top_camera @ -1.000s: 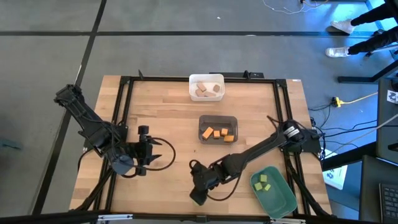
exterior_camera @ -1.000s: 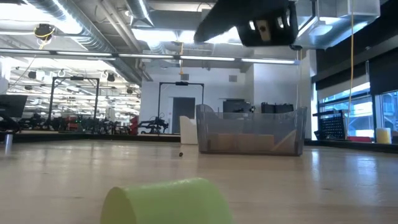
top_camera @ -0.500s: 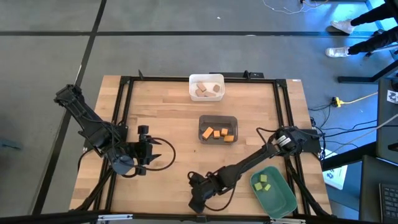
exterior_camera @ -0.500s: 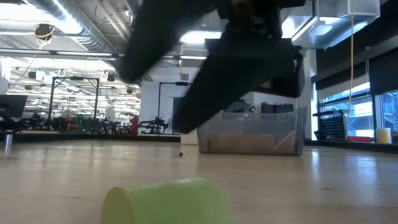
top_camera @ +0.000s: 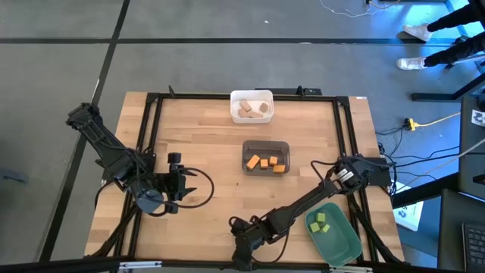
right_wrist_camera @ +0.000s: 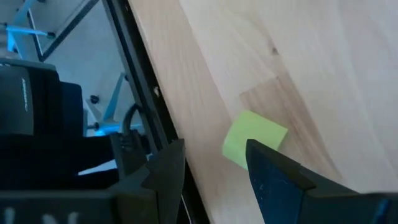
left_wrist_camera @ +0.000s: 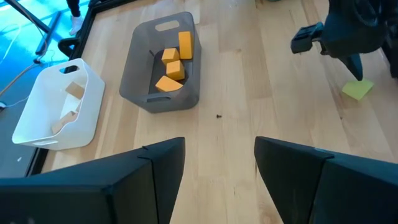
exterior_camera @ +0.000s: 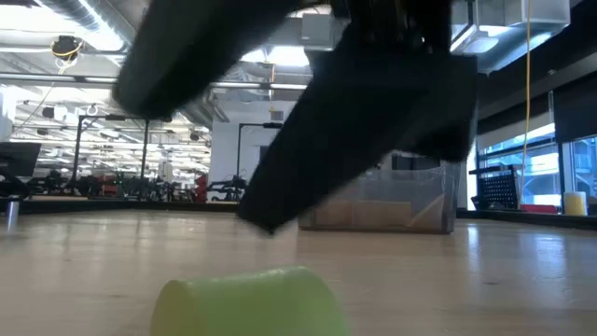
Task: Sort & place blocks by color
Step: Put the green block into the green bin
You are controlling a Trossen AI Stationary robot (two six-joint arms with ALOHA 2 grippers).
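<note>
A light green block (right_wrist_camera: 254, 140) lies flat on the wood table close to its near edge, also seen in the low view (exterior_camera: 247, 301) and the left wrist view (left_wrist_camera: 357, 90). My right gripper (right_wrist_camera: 211, 158) hovers open just above and beside it, slanting down, without touching it; in the high view (top_camera: 239, 254) it covers the block. My left gripper (left_wrist_camera: 219, 146) waits open over the table's left half (top_camera: 186, 184), holding nothing. Orange blocks (top_camera: 267, 162) lie in the dark grey bin, tan blocks (top_camera: 251, 109) in the white bin, green blocks (top_camera: 320, 222) in the green bin.
The white bin (top_camera: 234, 105) stands at the far middle, the dark grey bin (top_camera: 246, 152) in the centre, and the green bin (top_camera: 345, 239) at the near right corner. A black frame (top_camera: 155, 114) runs round the table. The near table edge (right_wrist_camera: 149, 93) lies right beside the block.
My right gripper has gone down and toward the table's near edge, closing in on the green block, and now fills much of the low view. Its fingers stay open. The block has not moved.
</note>
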